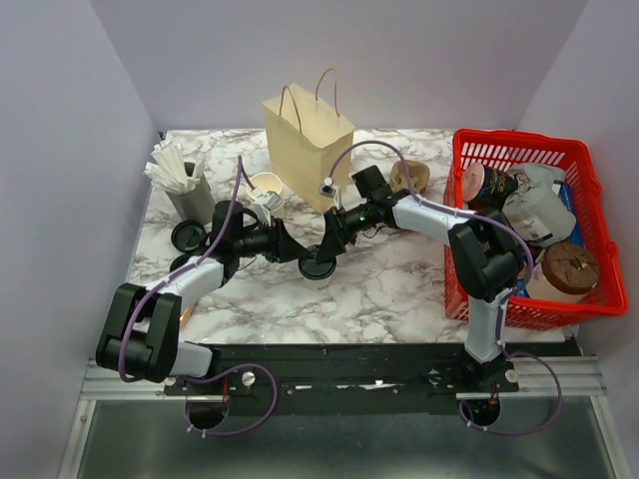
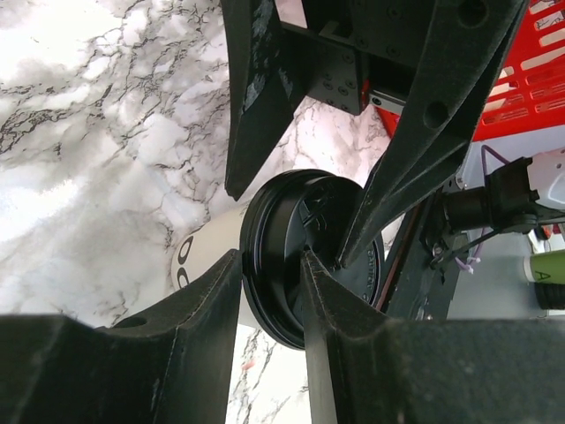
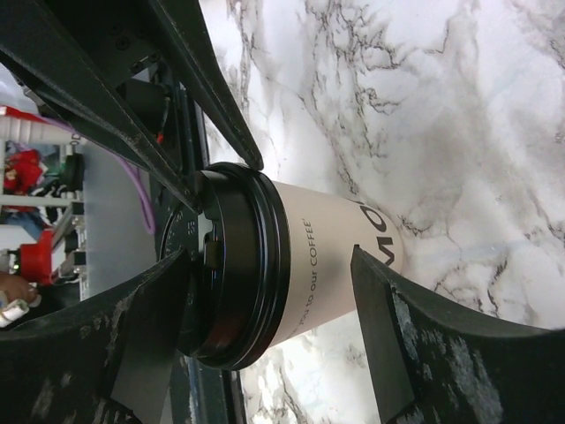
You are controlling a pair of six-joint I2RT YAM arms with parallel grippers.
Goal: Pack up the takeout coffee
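Note:
The takeout coffee [image 1: 319, 265], a white paper cup with a black lid, is at the table's middle in front of the paper bag [image 1: 308, 140]. My left gripper [image 1: 302, 254] reaches it from the left. In the left wrist view the left gripper [image 2: 269, 258] is partly open around the lid's rim [image 2: 291, 230], one finger on the cup side and one on the lid's top. My right gripper [image 1: 331, 242] comes from the right. In the right wrist view the right gripper [image 3: 269, 254] is open and straddles the cup [image 3: 327, 256] lengthwise, with a gap at the far finger.
A red basket [image 1: 581, 152] full of cups and packets stands at the right. At the left are a grey holder of white sticks [image 1: 185, 185], loose black lids [image 1: 187, 236] and a lidless white cup [image 1: 267, 188]. A brown item [image 1: 411, 177] lies right of the bag.

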